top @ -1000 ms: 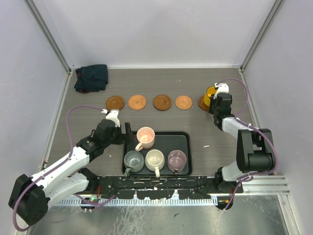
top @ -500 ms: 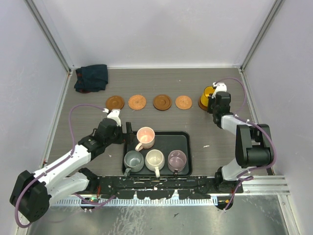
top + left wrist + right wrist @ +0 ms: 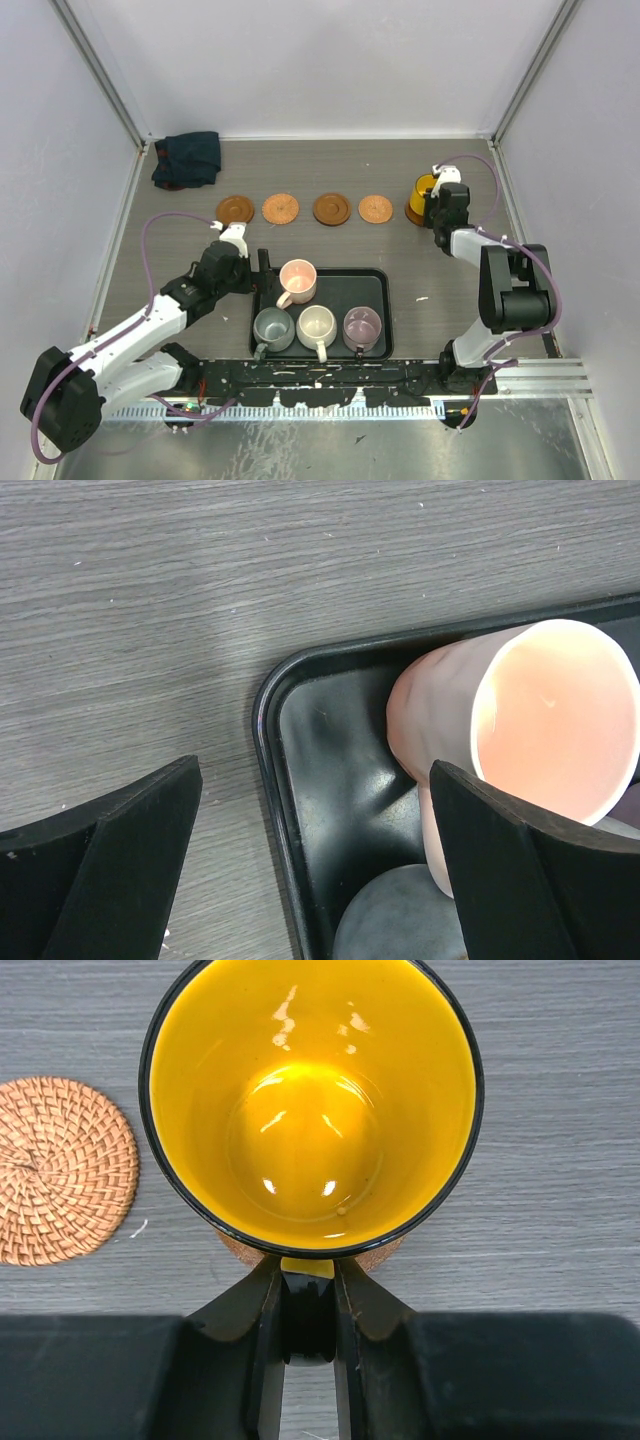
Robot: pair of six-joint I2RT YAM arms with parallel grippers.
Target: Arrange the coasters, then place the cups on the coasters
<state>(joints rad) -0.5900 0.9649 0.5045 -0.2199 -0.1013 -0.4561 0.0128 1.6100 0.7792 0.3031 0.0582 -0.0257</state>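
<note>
The left gripper has its jaws spread wide over the left corner of the black tray. The pink cup stands in the tray, just beside one jaw and not between the two. A row of four coasters lies behind. The right gripper pinches the yellow cup by its handle. The cup is over the fifth coaster.

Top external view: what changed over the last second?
The right gripper, shut on the handle of the yellow cup, shifted it slightly left over the rightmost coaster. Nothing was let go. The left gripper, open at the tray, stayed put, as did the other cups and coasters.
</note>
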